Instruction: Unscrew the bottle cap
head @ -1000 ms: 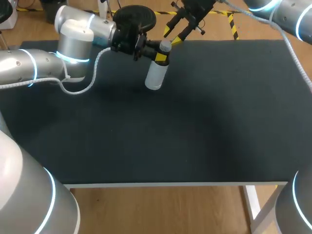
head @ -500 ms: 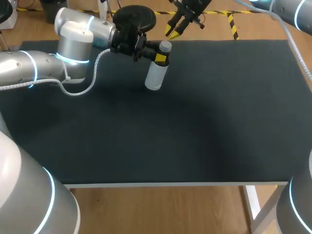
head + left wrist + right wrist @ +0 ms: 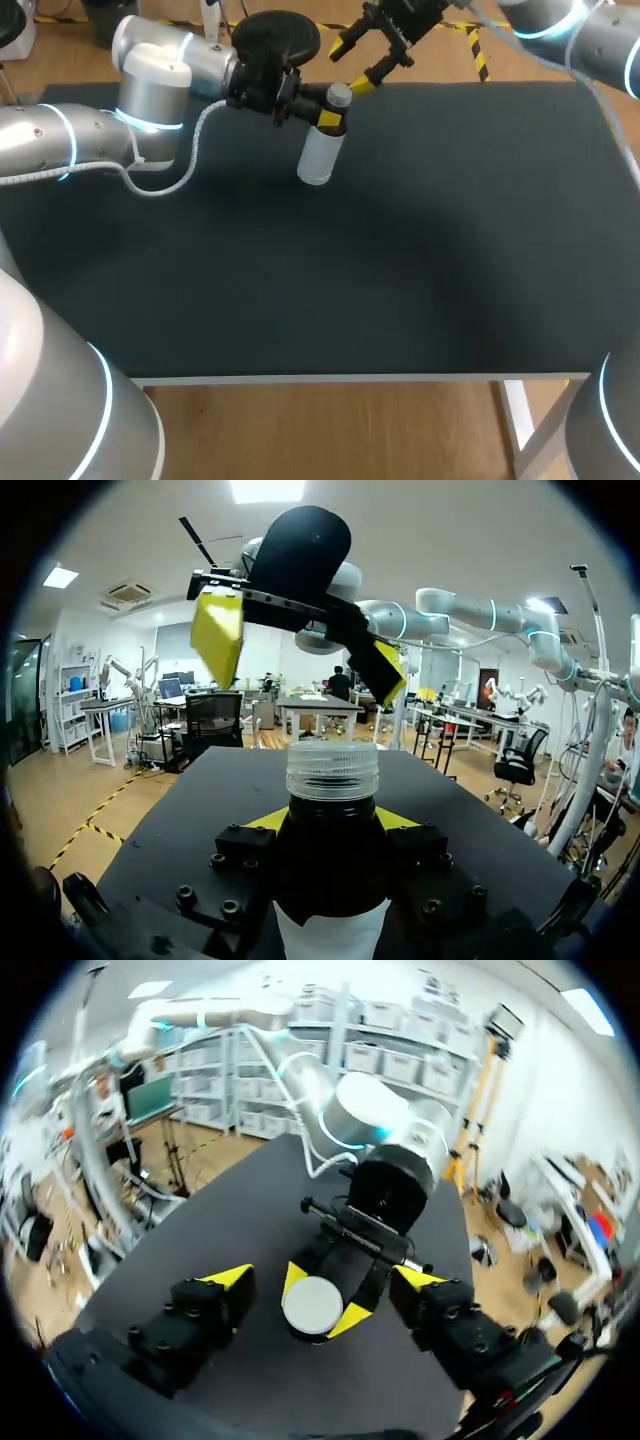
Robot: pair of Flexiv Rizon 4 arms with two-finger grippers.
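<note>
Spreading right gripper over cap

What I report here is the worktop. On my overhead feed it is a dark, near-black matte surface filling most of the frame from left to right. Light falls on it softly and evenly, with almost no shine. A thin pale front edge runs across the lower part of the frame, and a white leg drops from it at the lower right. Both wrist feeds show the same dark surface.
</note>
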